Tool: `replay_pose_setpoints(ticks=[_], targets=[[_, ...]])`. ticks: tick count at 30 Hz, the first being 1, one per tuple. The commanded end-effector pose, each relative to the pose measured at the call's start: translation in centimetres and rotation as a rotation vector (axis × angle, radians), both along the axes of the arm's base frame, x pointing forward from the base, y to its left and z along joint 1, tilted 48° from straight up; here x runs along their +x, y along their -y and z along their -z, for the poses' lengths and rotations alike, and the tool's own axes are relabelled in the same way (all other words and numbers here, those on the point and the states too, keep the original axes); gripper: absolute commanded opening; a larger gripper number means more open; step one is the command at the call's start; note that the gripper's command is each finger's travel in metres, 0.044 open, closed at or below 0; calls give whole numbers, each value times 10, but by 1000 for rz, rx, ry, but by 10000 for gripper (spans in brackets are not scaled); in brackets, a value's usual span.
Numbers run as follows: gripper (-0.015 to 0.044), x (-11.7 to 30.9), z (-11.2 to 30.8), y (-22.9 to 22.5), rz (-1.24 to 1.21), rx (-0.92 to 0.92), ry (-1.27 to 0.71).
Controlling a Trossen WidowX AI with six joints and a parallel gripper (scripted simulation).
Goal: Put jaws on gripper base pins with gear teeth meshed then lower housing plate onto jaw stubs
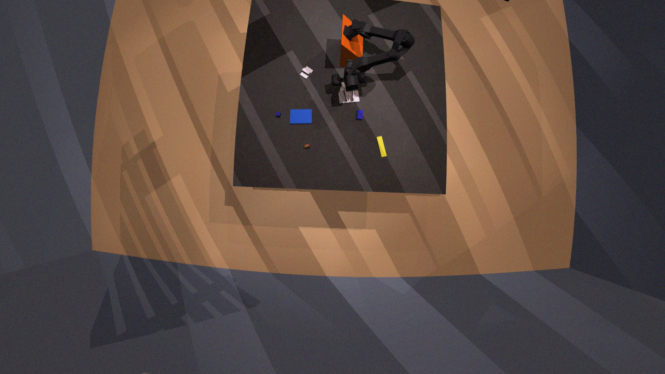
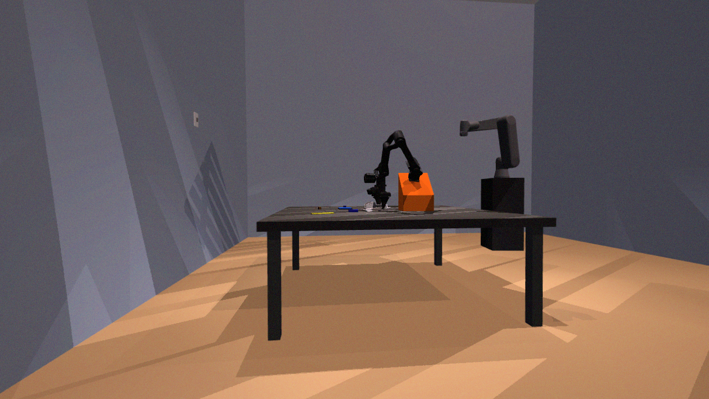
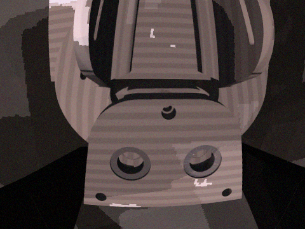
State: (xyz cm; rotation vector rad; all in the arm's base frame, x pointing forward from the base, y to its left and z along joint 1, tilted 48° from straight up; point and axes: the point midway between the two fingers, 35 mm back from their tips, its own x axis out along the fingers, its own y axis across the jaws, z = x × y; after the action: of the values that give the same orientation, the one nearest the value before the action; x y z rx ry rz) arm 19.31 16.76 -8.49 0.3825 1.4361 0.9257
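Note:
My gripper is shut on the pale housing plate, with a dark finger at each side edge. The plate shows two ringed holes and three smaller ones. The pale gripper base lies under and beyond it, partly covered by the plate in the wrist view. Long pale jaw parts run away from the plate over the base. The pins, gear teeth and jaw stubs are hidden, so I cannot tell whether the teeth mesh or the plate touches the stubs. The arm hides the plate in the top view.
The orange block stands behind the gripper at the arm's foot. Two small white pieces, a blue slab, a dark blue block, a tiny blue cube, a brown block and a yellow bar lie around.

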Motion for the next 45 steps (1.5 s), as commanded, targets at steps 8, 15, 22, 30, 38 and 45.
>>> replay_pose_setpoints(ticks=[8, 15, 22, 30, 38, 45], targets=[[351, -1, 1, -3, 3, 4, -5], [351, -1, 2, -3, 3, 4, -5], [351, -1, 3, -4, 3, 4, -5], [351, -1, 4, -6, 3, 4, -5], [351, -2, 5, -6, 3, 4, -5], [351, -2, 6, -8, 2, 4, -5]])
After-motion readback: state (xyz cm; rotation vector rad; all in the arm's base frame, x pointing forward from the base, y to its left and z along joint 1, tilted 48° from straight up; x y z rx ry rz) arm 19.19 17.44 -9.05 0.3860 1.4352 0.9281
